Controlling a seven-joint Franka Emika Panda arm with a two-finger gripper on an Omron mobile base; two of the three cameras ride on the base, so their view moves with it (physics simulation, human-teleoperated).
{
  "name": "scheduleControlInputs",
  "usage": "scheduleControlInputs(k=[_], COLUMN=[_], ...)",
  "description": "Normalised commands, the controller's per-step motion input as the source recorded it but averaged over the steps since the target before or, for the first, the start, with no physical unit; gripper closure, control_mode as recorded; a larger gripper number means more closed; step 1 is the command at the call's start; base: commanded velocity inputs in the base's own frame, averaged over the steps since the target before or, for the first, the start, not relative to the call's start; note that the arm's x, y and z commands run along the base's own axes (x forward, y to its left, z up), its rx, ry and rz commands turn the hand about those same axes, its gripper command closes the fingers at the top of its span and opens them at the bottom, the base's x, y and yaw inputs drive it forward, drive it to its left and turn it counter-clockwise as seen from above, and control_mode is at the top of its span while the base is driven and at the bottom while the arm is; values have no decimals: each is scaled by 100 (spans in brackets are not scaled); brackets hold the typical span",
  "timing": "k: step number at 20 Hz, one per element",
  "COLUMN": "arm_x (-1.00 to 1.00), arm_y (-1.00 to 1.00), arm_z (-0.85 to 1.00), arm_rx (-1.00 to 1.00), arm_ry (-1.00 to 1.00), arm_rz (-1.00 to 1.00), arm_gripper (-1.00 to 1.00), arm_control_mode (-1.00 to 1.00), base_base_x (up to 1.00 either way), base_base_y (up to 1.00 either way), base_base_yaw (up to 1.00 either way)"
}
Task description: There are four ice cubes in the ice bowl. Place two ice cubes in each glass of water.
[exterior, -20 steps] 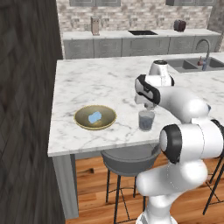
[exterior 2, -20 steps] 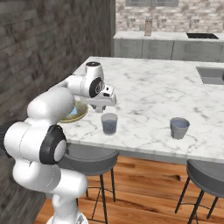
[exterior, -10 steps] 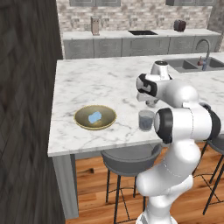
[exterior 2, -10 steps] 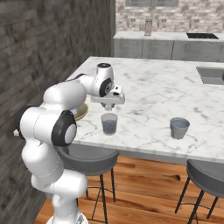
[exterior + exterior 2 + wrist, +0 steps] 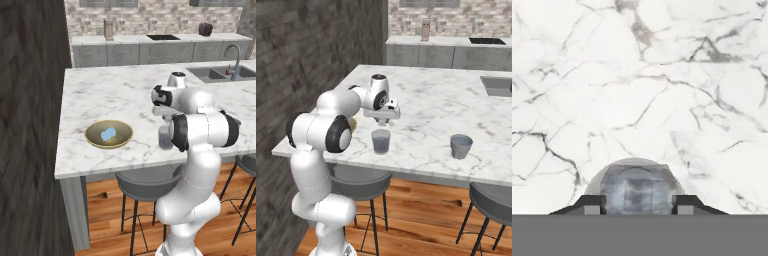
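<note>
The ice bowl (image 5: 95,131), brassy and shallow, sits near the counter's front left with pale-blue ice cubes (image 5: 108,134) in it. One glass of water (image 5: 381,141) stands right of the bowl, partly behind my arm in the left base view (image 5: 164,139). My gripper (image 5: 384,121) hangs just above this glass, pointing down. In the hand view the gripper (image 5: 638,204) is shut on an ice cube (image 5: 637,192), with the glass's round rim (image 5: 634,164) directly beneath. The other glass of water (image 5: 461,146) stands farther right along the front edge.
The marble island counter (image 5: 446,110) stretches back towards a sink (image 5: 220,74). Bar stools (image 5: 496,200) stand in front of the counter below its edge. A dark wall (image 5: 30,125) runs along the left.
The arm's elbow has swung in and folded upright over the base. The hand has barely moved and still holds the cube above the glass.
</note>
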Motion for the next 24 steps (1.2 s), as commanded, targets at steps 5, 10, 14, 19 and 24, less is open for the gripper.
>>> scheduleControlInputs(k=[5,10,14,19,24], arm_x=[10,14,25,-8,-66], arm_y=[0,0,0,0,0], arm_z=[-45,-44,-22,-5,8], arm_rx=[0,0,0,0,0], arm_ry=[0,0,0,-3,-14], arm_rz=[0,0,0,0,0], arm_gripper=[100,100,100,100,100], arm_control_mode=[-100,-100,-100,-100,-100], base_base_x=[0,0,0,0,0], base_base_y=[0,0,0,0,0], base_base_yaw=[0,0,0,0,0])
